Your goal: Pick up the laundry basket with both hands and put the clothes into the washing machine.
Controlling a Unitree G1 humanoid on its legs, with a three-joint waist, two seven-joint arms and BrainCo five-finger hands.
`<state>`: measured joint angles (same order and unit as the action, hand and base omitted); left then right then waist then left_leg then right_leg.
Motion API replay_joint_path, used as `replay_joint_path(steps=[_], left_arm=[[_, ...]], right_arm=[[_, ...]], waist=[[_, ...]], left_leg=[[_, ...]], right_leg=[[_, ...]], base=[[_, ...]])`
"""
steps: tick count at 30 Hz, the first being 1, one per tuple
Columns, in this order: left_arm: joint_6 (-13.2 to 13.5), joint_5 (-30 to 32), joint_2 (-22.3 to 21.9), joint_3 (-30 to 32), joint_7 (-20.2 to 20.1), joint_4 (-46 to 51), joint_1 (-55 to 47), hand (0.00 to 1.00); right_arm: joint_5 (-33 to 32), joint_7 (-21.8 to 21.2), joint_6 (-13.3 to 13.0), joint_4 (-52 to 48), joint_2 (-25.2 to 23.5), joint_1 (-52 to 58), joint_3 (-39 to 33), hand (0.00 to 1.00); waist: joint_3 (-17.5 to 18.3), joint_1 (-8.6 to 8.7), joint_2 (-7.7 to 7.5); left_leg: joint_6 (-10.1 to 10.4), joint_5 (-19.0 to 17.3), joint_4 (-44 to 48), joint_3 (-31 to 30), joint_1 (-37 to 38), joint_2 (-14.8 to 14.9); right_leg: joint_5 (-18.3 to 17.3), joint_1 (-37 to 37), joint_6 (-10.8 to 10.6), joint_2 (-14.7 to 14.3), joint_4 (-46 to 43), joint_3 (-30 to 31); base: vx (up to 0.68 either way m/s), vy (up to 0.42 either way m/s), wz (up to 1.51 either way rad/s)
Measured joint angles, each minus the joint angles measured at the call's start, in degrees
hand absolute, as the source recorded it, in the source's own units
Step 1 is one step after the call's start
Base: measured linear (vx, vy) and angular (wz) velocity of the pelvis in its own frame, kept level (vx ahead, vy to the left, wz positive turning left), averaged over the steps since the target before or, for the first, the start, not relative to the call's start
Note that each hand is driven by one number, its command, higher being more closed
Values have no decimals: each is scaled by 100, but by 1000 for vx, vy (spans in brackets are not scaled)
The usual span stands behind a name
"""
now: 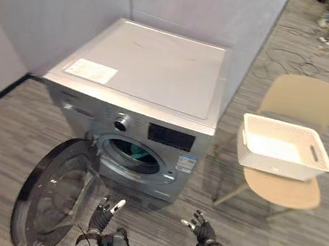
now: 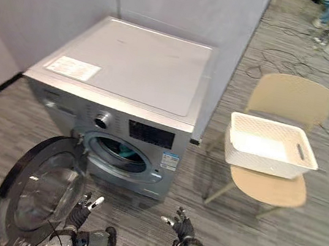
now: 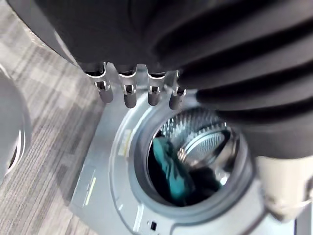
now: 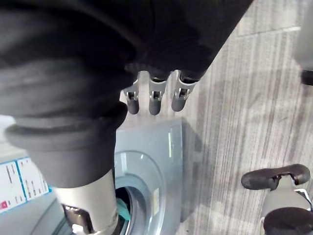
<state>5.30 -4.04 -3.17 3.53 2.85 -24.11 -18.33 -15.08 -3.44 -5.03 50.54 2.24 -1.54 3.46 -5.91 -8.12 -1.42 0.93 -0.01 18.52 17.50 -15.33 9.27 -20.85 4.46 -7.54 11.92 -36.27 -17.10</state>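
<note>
Past my left hand, the teal cloth inside the silver-grey front-loading washing machine lay half behind the drum opening's rim, its far end lost in the dark. Just left of that hand, the round dark-glass door ran off the lower edge. The print on the white label on the machine's top was too small to read.

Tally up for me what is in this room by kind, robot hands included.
Washing machine: 1
Chair: 1
White laundry basket: 1
Teal garment in the drum: 1
Robot hands: 2, left hand and right hand
Total: 6
</note>
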Motion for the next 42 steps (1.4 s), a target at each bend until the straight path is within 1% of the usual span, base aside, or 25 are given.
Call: replay_joint_path(steps=[1,4,5,6,8,10,11,13,14,15,16,18,19,24,26,28,29,31,32,33,34,35,38,40,42], left_arm=[[11,-138,-81,52,-10,159,-100,0],[26,-507,-129,440,42,275,-257,0],[35,-653,-130,656,115,258,-309,0],[34,-725,-110,872,151,254,-359,0],[31,-780,-139,1180,211,262,-473,0],[26,-1029,-205,1945,288,296,-627,0],[35,-1172,-227,2145,357,357,-677,0],[93,-1470,-282,2859,526,528,-774,0],[122,-1567,-285,3186,635,647,-770,0],[130,-1567,-277,3376,694,781,-742,0],[134,-1566,-287,3585,803,1013,-642,0],[174,-1564,-240,3737,960,1399,-437,0],[183,-1547,-194,3741,1041,1684,-72,0],[30,-1208,-135,3865,1294,1815,256,0],[-125,-1088,113,3945,1258,1794,245,0],[-256,-896,688,3803,1088,1519,337,0],[-269,-872,887,3703,1011,1322,419,0],[-388,-939,1698,3197,412,175,851,0],[-426,-1000,1864,3034,234,-164,1012,0],[-547,-1278,2288,2369,-371,-1169,1816,0],[-606,-1392,2438,1975,-667,-1642,2408,0],[-615,-1428,2468,1836,-725,-1809,2688,0],[-635,-1583,2446,1255,-866,-2618,4168,0],[-618,-1692,2349,1136,-752,-2899,4741,0],[-463,-1900,2333,1034,-888,-3049,4918,0]], right_arm=[[77,11,5,143,108,-280,65,0],[421,90,-15,314,294,-495,92,0],[468,99,-4,472,330,-519,-2,0],[506,103,29,606,377,-444,-147,0],[533,107,87,740,442,-402,-317,0],[624,107,122,893,606,-306,-561,0],[639,105,123,893,648,-259,-609,0],[675,93,126,895,771,-120,-876,0],[677,92,131,905,797,-37,-1077,0],[682,91,147,911,794,36,-1221,0],[698,90,183,938,753,154,-1376,0],[803,41,218,976,611,362,-1375,0],[880,-7,261,1049,488,475,-1389,0],[925,-36,333,1085,408,723,-1415,0],[1024,-54,380,980,386,828,-1358,0],[1127,-74,400,774,431,816,-1052,0],[1135,-91,404,716,453,812,-934,0],[1264,-220,435,577,595,668,-526,0],[1298,-254,438,545,623,593,-447,0],[1304,-309,431,338,730,247,-211,0],[1305,-307,429,168,767,-11,-165,0],[1302,-304,421,89,776,-106,-165,0],[1291,-286,395,-294,808,-425,-171,0],[1276,-246,384,-457,809,-511,-172,0],[1185,-159,373,-567,839,-548,-193,0]], waist=[[-57,-56,84],[-75,-70,353],[-102,-50,442],[-119,-56,437],[-128,-78,490],[-138,-66,441],[-134,-67,449],[-76,-40,538],[-33,-32,599],[-7,-16,627],[74,21,601],[185,128,462],[230,178,384],[383,330,302],[486,415,244],[504,431,220],[502,430,279],[421,438,270],[360,448,269],[99,492,227],[-61,585,124],[-164,592,82],[-500,648,-217],[-583,748,-283],[-694,695,-270]], left_leg=[[-26,199,-203,-20,-26,-53],[71,639,-587,-326,-147,-52],[129,946,-906,-391,-86,-98],[174,1070,-1052,-355,-69,-123],[-3,907,-780,-302,-102,-130],[-40,225,606,-430,-217,-24],[17,57,915,-527,-177,44],[334,-256,1368,-1010,40,357],[435,-306,1266,-1212,226,557],[613,-430,998,-1312,388,534],[609,-490,663,-1262,475,270],[618,-489,90,-1312,571,-8],[601,-491,-454,-1372,698,-266],[396,-287,-1057,-1228,1048,-749],[379,-121,-1365,-1078,1157,-766],[395,82,-1716,-874,1200,-720],[438,132,-1801,-848,1194,-712],[414,387,-2100,-610,1169,-622],[449,447,-2126,-567,1150,-604],[456,595,-2180,-409,920,-509],[453,692,-2178,-299,629,-414],[437,757,-2183,-272,539,-405],[343,1013,-2208,-155,25,-317],[337,1028,-2160,-126,-176,-258],[339,1026,-2144,-52,-249,-215]], right_leg=[[-86,-153,154,-58,400,-101],[-68,-430,231,-319,1135,-561],[30,-545,395,-382,1329,-832],[104,-564,499,-362,1411,-1024],[176,-581,575,-246,1415,-1215],[364,-593,466,96,1445,-1251],[420,-615,418,163,1483,-1236],[675,-610,249,326,1626,-1179],[823,-543,151,404,1652,-1139],[929,-484,62,500,1652,-1130],[1103,-511,-48,582,1839,-1157],[1203,-574,-56,650,2182,-1208],[1351,-629,-49,820,2270,-1383],[1462,-697,-175,1247,2317,-1321],[1505,-591,-113,1249,2357,-1188],[1600,-348,-150,1219,2391,-1077],[1669,-277,-122,1212,2404,-1073],[1861,6,-141,1115,2465,-943],[1910,69,-140,1095,2479,-912],[2052,428,-156,1014,2481,-787],[2143,715,-142,972,2454,-769],[2183,814,-138,939,2449,-757],[2396,1410,-101,839,2456,-627],[2436,1606,-72,823,2456,-606],[2448,1720,-59,783,2451,-540]], base=[[-148,-70,27],[-199,-89,54],[-228,-24,79],[-241,8,81],[-158,60,46],[-125,148,22],[-119,236,7],[-87,354,2],[-47,445,5],[-68,633,23],[-73,433,52],[-107,349,81],[-132,295,76],[-140,187,14],[-92,33,-30],[-99,-16,-41],[-80,-45,-27],[-65,-50,-32],[-129,-57,-46],[-148,-58,-34],[-157,-60,-29],[-104,-47,-12],[-62,-40,-13],[-17,-47,-8],[-2,-64,-13]])
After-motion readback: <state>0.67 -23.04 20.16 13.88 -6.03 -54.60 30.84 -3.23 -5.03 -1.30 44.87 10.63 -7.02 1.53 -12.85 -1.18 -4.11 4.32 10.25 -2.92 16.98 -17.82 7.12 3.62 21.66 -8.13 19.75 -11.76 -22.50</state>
